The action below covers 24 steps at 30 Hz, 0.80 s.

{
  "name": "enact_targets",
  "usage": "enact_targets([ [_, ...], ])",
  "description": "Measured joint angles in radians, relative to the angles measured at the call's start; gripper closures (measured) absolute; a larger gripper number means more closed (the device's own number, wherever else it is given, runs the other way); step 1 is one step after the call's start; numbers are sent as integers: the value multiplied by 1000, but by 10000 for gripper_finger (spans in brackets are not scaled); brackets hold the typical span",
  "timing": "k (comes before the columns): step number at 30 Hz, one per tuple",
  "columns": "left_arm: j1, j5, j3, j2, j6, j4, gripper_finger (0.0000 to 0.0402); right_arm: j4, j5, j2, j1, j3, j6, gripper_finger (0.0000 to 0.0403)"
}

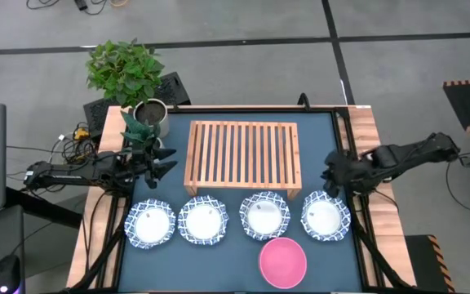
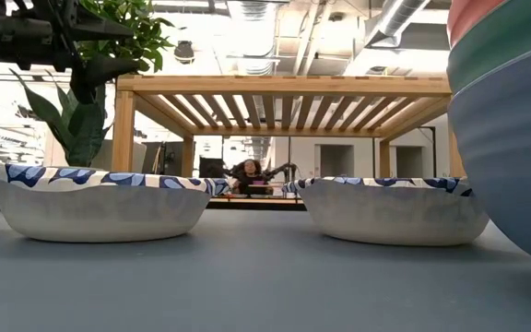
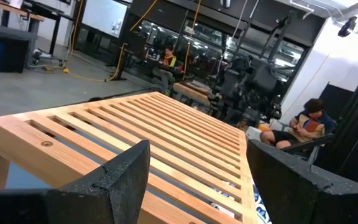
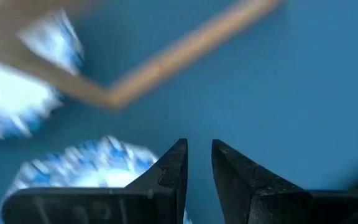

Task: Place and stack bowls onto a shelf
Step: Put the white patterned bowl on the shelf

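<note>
Overhead arrangement, read from left to right. The left hand [image 1: 160, 163] hangs above the bench's [image 1: 325, 135] left edge, between the potted plant [image 1: 141, 94] and the shelf [image 1: 243, 155], its fingers [image 3: 114, 177] spread wide and empty; its wrist camera looks across the slatted top, which suggests it waits there clear of the work. The shelf stands at the back centre with nothing on it, so no bowl has yet been placed. In front of it four patterned bowls lie in a row: the first [image 1: 150, 223], second [image 1: 202, 219], third [image 1: 264, 215] and fourth [image 1: 325, 217], spaced apart, presumably so that each can be gripped by its rim. The pink bowl [image 1: 282, 262] sits nearer the front edge, just beside the third; the low view shows it topping a stack of green and blue ones. The right hand [image 1: 331, 181] hovers over the far rim of the fourth bowl, fingers [image 4: 166, 177] nearly pressed together with only a narrow gap, holding nothing.
</note>
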Motion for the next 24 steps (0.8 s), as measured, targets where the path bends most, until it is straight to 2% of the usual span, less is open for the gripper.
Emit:
enact_targets([
  [3, 0, 0, 0, 0, 2, -3, 148, -28, -77, 77, 0, 0, -1, 299],
  [6, 0, 0, 0, 0, 5, -10, 148, -27, -126, 142, 0, 0, -10, 274],
  [15, 0, -3, 1, 0, 4, -50, 148, 18, -150, 252, -4, 0, -54, 144],
  [24, 0, -4, 1, 0, 3, -71, 148, 27, -211, 344, -4, 0, -58, 133],
])
